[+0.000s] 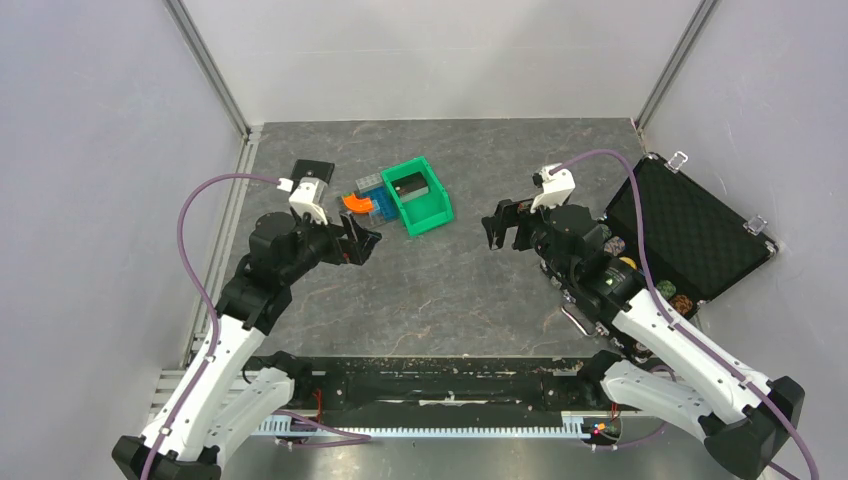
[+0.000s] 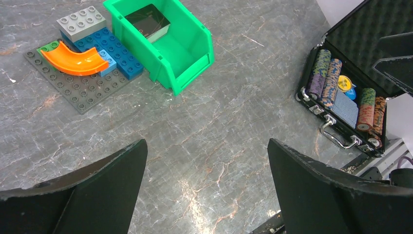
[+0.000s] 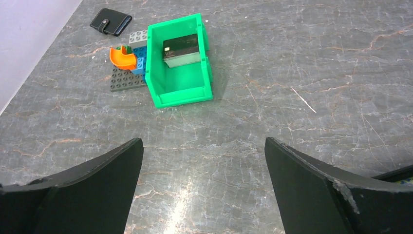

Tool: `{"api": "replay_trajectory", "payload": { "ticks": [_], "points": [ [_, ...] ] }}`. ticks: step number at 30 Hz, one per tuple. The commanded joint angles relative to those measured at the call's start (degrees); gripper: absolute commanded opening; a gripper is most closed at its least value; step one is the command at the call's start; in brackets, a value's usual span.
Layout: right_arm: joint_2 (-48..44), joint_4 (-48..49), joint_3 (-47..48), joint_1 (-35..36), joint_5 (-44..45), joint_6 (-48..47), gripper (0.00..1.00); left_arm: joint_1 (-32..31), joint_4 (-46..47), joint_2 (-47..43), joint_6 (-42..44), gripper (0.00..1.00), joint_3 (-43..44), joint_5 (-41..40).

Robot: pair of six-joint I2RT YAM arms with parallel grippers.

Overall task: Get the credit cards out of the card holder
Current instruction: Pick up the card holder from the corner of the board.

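Observation:
The card holder (image 3: 111,22) is a small black wallet, folded shut, lying on the table at the far left; it also shows in the top view (image 1: 313,169), partly behind the left wrist. A thick block with a glossy black top (image 3: 181,50) marked "VIP" lies inside the green bin (image 3: 160,92), and shows in the left wrist view (image 2: 147,21) too. Whether it is a box or a stack is unclear. My left gripper (image 1: 365,240) (image 2: 205,142) is open and empty above bare table, near the bin. My right gripper (image 1: 503,225) (image 3: 203,140) is open and empty, right of the bin.
A grey brick plate (image 2: 78,90) with blue bricks and an orange curved piece (image 2: 73,59) lies left of the green bin (image 1: 440,212). An open black foam-lined case (image 1: 690,225) with rolls of poker chips (image 2: 325,72) stands at the right. Grey walls enclose the table.

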Motion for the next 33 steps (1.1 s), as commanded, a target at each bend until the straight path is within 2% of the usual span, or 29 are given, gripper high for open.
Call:
{"api": "replay_trajectory", "payload": {
  "ticks": [1,12,18,21,24,28,31,33],
  "points": [
    [-1.0,2.2,1.4,0.0,-0.1,0.7,0.98,0.2,1.0,-0.7,-1.4,1.00,1.2,-0.4],
    [-3.0,2.1,0.4,0.0,-1.1,1.1,0.98,0.2,0.7,-0.5,-1.4,1.00,1.0,-2.7],
    [-4.4,3.6,-2.0,0.0,-3.3,1.5,0.98,0.4,-0.7,-0.3,-5.2,1.00,1.6,-14.0],
    [-5.5,5.8,-4.2,-0.1,-5.0,1.5,0.98,1.6,-2.0,2.6,-9.7,1.00,3.2,-18.2],
    [-6.6,7.3,-6.1,-0.1,-6.0,0.7,0.98,7.1,-3.0,9.2,-15.5,1.00,5.5,-16.1],
    [-6.8,6.7,-5.9,0.0,-7.8,-0.4,0.98,19.0,4.3,17.8,-25.0,0.94,5.0,-3.6],
    [-6.5,6.3,-6.0,0.0,-8.4,-0.7,0.98,23.4,13.6,24.4,-29.7,0.88,4.1,-4.9],
    [-6.1,5.8,-5.6,0.0,-8.8,-0.7,0.99,25.4,18.9,30.2,-32.4,0.78,5.0,-4.8]
  ]
}}
